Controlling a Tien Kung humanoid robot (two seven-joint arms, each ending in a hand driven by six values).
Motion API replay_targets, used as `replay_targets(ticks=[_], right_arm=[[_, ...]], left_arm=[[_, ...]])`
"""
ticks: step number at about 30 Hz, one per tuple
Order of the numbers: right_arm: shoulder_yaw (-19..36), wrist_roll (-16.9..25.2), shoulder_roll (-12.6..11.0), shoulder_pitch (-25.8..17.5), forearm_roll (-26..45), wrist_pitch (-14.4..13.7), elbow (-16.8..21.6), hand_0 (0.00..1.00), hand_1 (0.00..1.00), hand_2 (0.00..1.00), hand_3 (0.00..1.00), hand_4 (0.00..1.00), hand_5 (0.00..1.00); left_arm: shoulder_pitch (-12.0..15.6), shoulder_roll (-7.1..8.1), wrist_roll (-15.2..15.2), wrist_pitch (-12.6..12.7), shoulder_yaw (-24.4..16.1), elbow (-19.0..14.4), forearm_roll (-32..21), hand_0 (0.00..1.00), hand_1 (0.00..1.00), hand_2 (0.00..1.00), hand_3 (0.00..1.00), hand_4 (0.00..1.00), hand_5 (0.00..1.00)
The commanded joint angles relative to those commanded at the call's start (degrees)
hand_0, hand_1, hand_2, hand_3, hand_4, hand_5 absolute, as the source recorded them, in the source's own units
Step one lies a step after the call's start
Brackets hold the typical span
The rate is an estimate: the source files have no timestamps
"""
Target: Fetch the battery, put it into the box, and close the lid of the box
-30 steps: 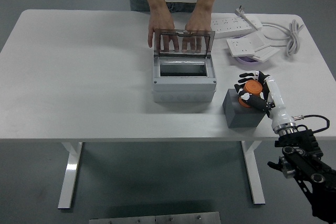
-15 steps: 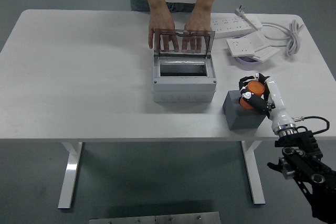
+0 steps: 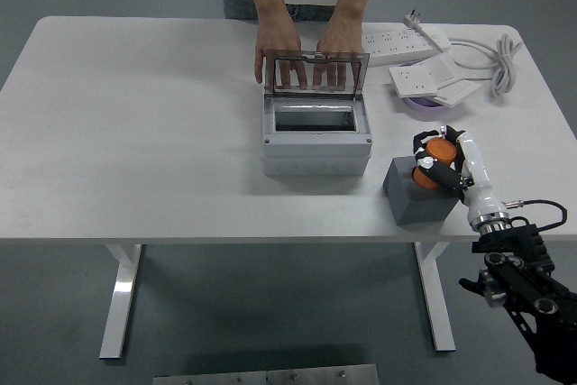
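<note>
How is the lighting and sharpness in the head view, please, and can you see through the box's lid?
Head view: even, soft light, with faint shadows under the box; focus is sharp throughout; the tinted lid is see-through, showing the person's fingers behind it, without glare.

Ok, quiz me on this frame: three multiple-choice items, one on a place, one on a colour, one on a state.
1. Where is the right hand?
A. Inside the box
B. Over the grey block, right of the box
C. At the table's left end

2. What colour is the battery?
A. Orange
B. Green
C. Blue

3. How is the box lid?
A. Shut flat
B. Off, lying on the table
C. Up, steadied by a person's hands

Answers:
1 B, the hand sits above the grey block beside the box.
2 A, orange shows between the curled fingers.
3 C, the tinted lid stands upright with the person's hands behind it.
</note>
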Motion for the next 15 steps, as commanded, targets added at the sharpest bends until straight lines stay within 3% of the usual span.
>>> replay_targets(ticks=[11,12,15], right_arm=[[0.03,-0.24,0.11,0.01,0.30,-0.35,0.04,0.284,0.303,0.357,0.363,0.452,0.002],[0.04,-0.24,0.13,0.04,0.35,-0.38,0.04,0.238,0.273,0.328,0.339,0.387,0.042],[0.07,-0.22,0.15,0.13,0.69,-0.50,0.03,0.238,0.273,0.328,0.339,0.387,0.042]], left_arm=[[0.16,-0.03,0.08,0.17,-0.37,-0.06,0.41,0.632,0.698,0.573,0.541,0.500,0.002],[0.16,-0.02,0.07,0.20,-0.38,-0.06,0.40,0.632,0.698,0.573,0.541,0.500,0.002],[0.15,-0.04,0.05,0.22,-0.39,-0.07,0.39,0.632,0.698,0.573,0.541,0.500,0.002]])
